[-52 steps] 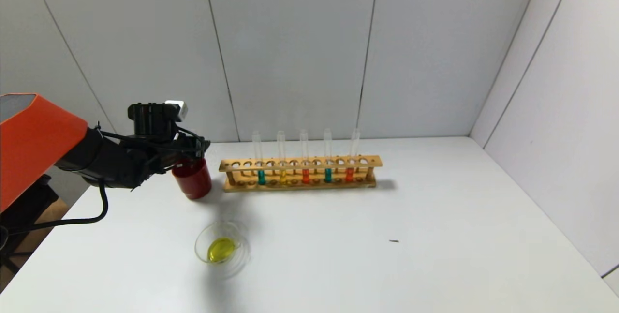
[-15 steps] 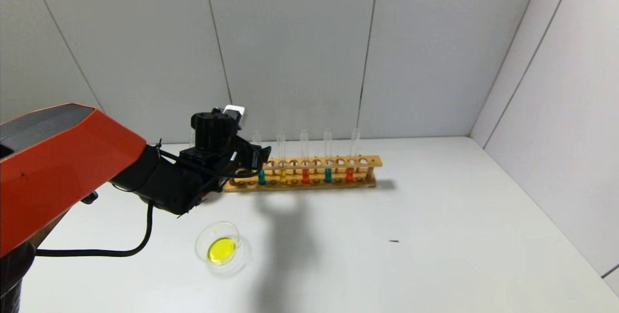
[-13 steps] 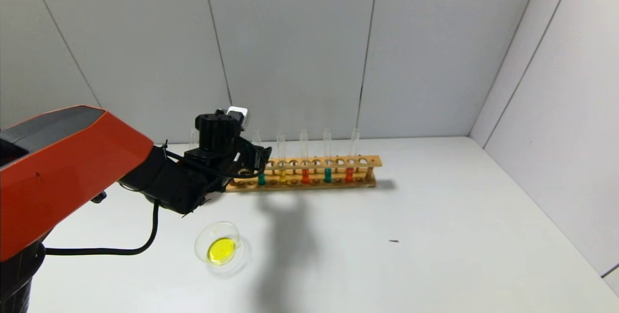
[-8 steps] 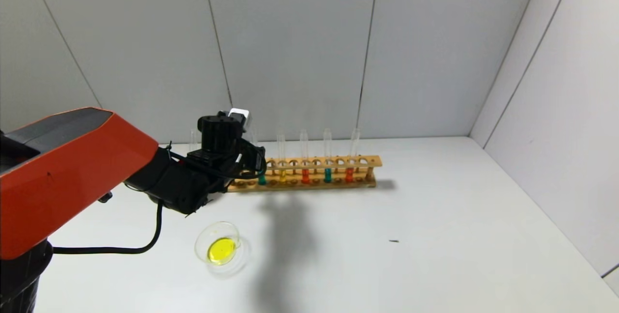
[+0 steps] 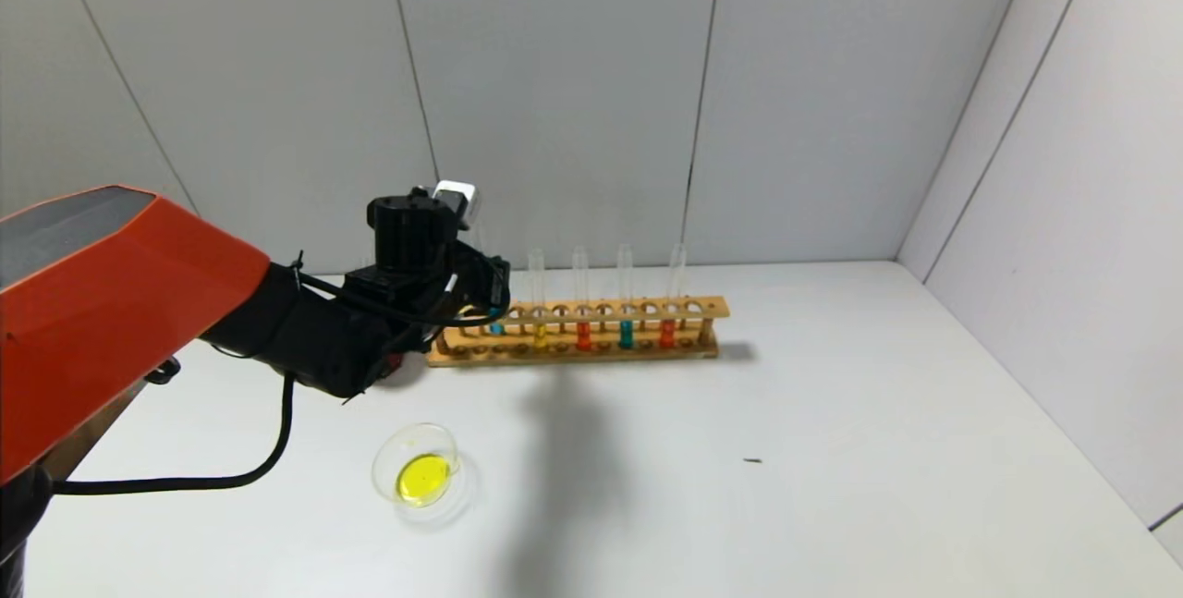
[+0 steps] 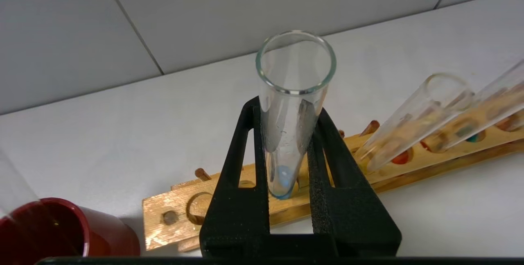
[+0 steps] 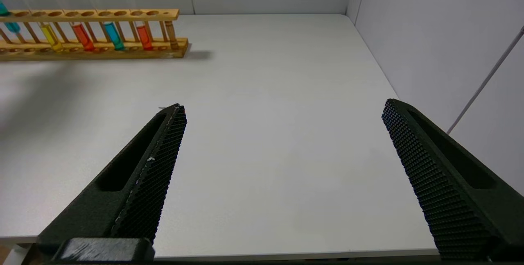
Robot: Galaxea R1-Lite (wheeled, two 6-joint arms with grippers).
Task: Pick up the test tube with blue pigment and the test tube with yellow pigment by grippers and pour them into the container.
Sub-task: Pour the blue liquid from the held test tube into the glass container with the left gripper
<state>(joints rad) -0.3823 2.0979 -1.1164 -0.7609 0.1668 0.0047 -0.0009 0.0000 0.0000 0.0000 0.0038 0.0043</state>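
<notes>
My left gripper [image 5: 488, 288] is shut on the test tube with blue pigment [image 5: 496, 328] at the left end of the wooden rack [image 5: 712, 308]. In the left wrist view the pads [image 6: 317, 166] clamp the tube [image 6: 292, 93], and its blue-filled bottom hangs just below the rack's top bar. The test tube with yellow pigment [image 5: 540, 332] stands in the rack beside it. The container [image 5: 379, 469], a clear glass dish holding yellow liquid, sits on the table in front of the left arm. My right gripper [image 7: 282, 107] is open and empty above the front right of the table.
The rack also holds two orange-red tubes [image 5: 583, 335] and a second blue tube [image 5: 626, 332]. A dark red cup [image 6: 61, 232] with an empty clear tube [image 6: 10, 187] stands left of the rack, mostly hidden by my left arm in the head view. White walls enclose the back and right.
My left arm moved right from the red cup to the rack's left end, took hold of the blue tube and raised it a little. The right arm has not moved.
</notes>
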